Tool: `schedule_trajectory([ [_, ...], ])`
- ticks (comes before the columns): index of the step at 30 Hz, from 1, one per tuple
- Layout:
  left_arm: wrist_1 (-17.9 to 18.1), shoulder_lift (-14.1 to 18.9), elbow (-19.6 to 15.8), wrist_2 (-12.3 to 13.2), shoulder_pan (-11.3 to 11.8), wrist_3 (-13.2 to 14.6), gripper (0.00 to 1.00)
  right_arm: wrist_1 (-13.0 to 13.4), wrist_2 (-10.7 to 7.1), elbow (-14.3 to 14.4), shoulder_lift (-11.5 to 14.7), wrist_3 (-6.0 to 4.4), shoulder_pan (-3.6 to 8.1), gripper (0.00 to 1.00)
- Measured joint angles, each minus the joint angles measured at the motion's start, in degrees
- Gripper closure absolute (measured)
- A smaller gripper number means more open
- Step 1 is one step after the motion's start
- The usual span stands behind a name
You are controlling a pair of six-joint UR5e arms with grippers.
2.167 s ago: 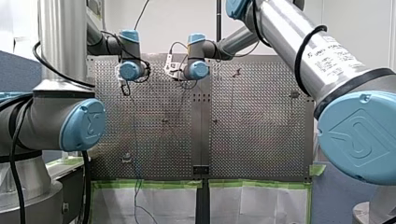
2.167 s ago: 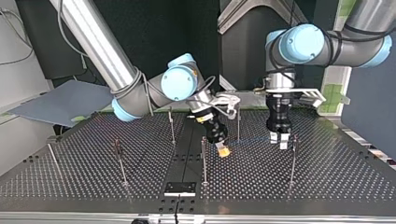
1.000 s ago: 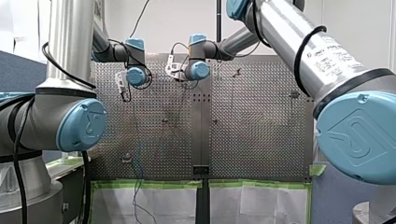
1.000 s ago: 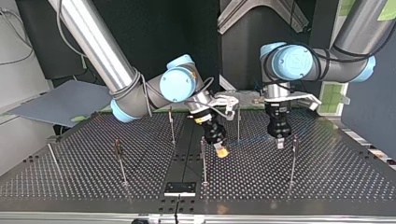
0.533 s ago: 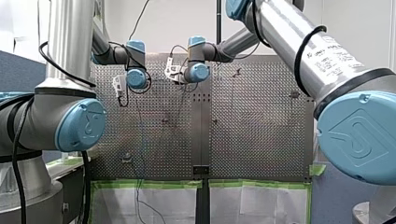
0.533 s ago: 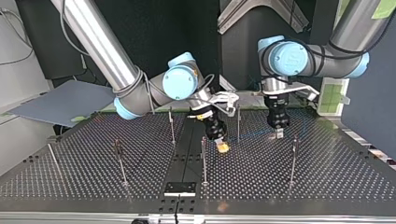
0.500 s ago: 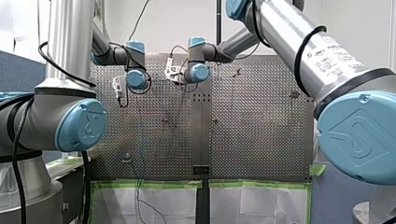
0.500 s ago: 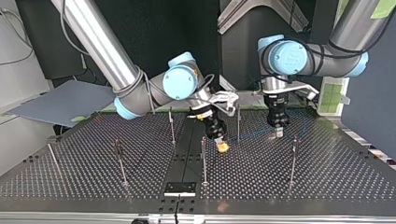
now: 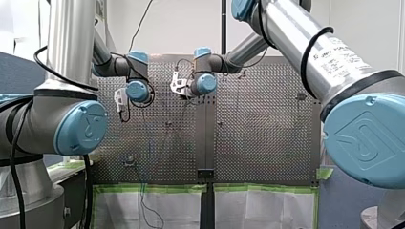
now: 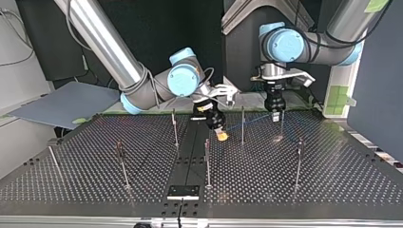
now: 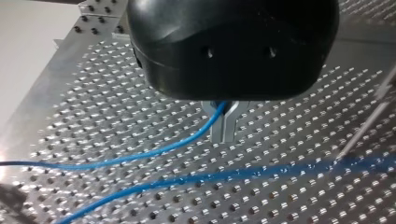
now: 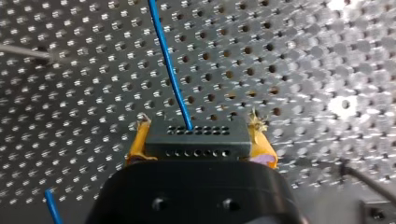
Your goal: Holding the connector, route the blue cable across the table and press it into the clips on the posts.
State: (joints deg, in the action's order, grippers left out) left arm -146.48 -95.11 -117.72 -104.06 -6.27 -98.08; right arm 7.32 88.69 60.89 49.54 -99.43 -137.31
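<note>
Wide shot first: the perforated table [image 10: 332, 190] fills the top view, with thin posts [image 10: 207, 164] standing upright across it. My right arm [image 10: 109, 47] sweeps in from the top view's left and my left arm [image 10: 332, 45] from its right, both reaching toward the table's side nearest their bases.

The right gripper [image 10: 220, 136] hangs tilted, low over the plate near the middle, between two posts. The left gripper [image 10: 275, 118] points straight down at the top view's right of it, just beside another slim post [image 10: 282, 124].

The right wrist view shows the grip: the yellow pads [image 12: 261, 147] are clamped on either end of the black connector [image 12: 196, 137], which sits square between them with rows of small holes in its face. The blue cable [image 12: 170, 70] leaves the connector's front and runs away ahead over the perforations.

In the left wrist view, the metal fingers [image 11: 231, 126] are pinched together on that cable. It comes out between them and sweeps off to one side above the plate. A second blue stretch, blurred, crosses the plate beside it.

Back in the top view, the blue line spans from one gripper to the other, passing the post [image 10: 242, 126] that stands between them. I cannot tell whether it touches that post.
</note>
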Motion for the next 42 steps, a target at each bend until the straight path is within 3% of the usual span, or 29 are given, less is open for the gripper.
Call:
schedule_trajectory([
  [17, 3.46, -6.27, -1.78, 2.31, -0.78, -1.13, 1.0, 0.07, 0.41, 6.51, 0.01, 1.02, 0.15, 1.0],
  [28, 5.07, -7.24, -2.59, 3.06, -0.55, -1.93, 1.0, 0.55, 0.69, 10.1, -0.01, 1.52, 0.08, 1.0],
  [42, 9.12, -13.62, -2.75, 4.85, -0.44, -2.72, 1.0, 1.53, 0.7, 10.73, -1.61, 1.46, 0.74, 1.0],
])
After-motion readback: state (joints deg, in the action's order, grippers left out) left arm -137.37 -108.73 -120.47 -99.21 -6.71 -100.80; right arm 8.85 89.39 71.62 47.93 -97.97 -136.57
